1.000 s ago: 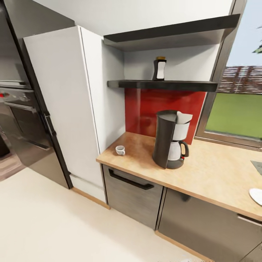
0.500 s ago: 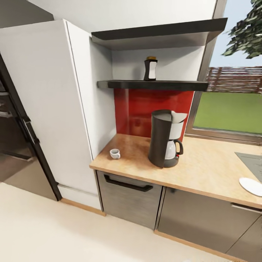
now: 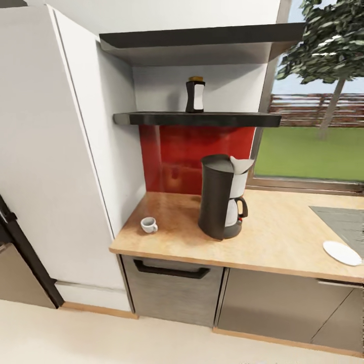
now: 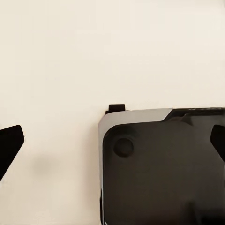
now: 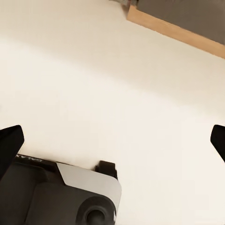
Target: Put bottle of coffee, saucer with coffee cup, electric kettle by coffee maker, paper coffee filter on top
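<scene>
At the far left of the head view stands a tall white cabinet [image 3: 45,151], with a dark appliance edge [image 3: 20,253] at its lower left. Just right of it, near the middle of the frame, the wooden countertop [image 3: 283,242] begins, and the small white coffee cup [image 3: 148,224] sits upright near its left end, close to the cabinet wall. Above, on the dark lower shelf [image 3: 197,119], the bottle of coffee [image 3: 195,94] stands upright, well above the counter. Moving right, the black coffee maker [image 3: 220,197] stands on the countertop in front of the red backsplash [image 3: 197,156], with a white paper filter [image 3: 241,165] poking up at its top. Below the counter edge is a grey drawer [image 3: 169,293] with a dark handle. Further right, the window [image 3: 313,131] looks onto grass and a tree, and at the right edge of the frame the white saucer [image 3: 343,253] lies flat on the counter, well apart from the coffee maker, beside a grey inset panel [image 3: 344,222].

Down in the wrist views, the left gripper [image 4: 112,140] has its dark fingertips spread wide at opposite edges of the picture, nothing between them, over pale floor [image 4: 70,56] and the robot's dark base [image 4: 164,168]. The right gripper [image 5: 112,140] is spread just as wide and empty, over floor and a strip of wooden plinth [image 5: 178,30]. Both are far from everything on the counter.
</scene>
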{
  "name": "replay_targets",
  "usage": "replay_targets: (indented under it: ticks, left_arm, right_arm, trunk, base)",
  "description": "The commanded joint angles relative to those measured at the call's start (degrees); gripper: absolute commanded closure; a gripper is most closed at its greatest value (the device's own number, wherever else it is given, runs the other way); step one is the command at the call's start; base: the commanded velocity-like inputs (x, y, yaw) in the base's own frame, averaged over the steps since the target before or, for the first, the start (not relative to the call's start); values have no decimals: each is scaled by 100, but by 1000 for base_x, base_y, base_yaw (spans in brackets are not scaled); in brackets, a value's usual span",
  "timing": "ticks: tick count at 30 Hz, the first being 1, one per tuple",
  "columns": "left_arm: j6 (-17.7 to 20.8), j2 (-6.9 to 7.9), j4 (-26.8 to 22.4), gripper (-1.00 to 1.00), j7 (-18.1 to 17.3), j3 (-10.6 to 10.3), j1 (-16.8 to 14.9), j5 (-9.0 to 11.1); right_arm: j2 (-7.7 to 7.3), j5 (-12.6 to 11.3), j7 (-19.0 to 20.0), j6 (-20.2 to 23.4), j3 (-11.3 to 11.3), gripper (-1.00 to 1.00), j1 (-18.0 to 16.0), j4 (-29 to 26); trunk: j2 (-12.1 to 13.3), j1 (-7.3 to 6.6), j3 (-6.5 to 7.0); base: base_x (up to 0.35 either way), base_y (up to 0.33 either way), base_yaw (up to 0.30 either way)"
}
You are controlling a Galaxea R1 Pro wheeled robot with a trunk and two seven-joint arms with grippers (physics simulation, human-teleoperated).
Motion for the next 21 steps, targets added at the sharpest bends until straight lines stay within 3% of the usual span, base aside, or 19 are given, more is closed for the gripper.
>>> replay_targets:
  ticks: [1, 10, 21]
  left_arm:
    - [-20, 0, 3, -100, 6, -12, -4, 8]
    - [-20, -2, 3, -100, 13, 3, -3, 44]
    - [2, 21, 2, -100, 8, -20, -4, -10]
  right_arm:
    - [0, 11, -1, -16, 29, -100, -8, 9]
    - [0, 11, -1, -16, 29, -100, -8, 11]
    - [0, 11, -1, -10, 29, -100, -8, 11]
  trunk:
    - [-12, 5, -13]
    - [-12, 5, -13]
    - [-12, 5, -13]
  base:
    - [112, 304, -300]
    - [31, 289, -300]
    - [1, 20, -300]
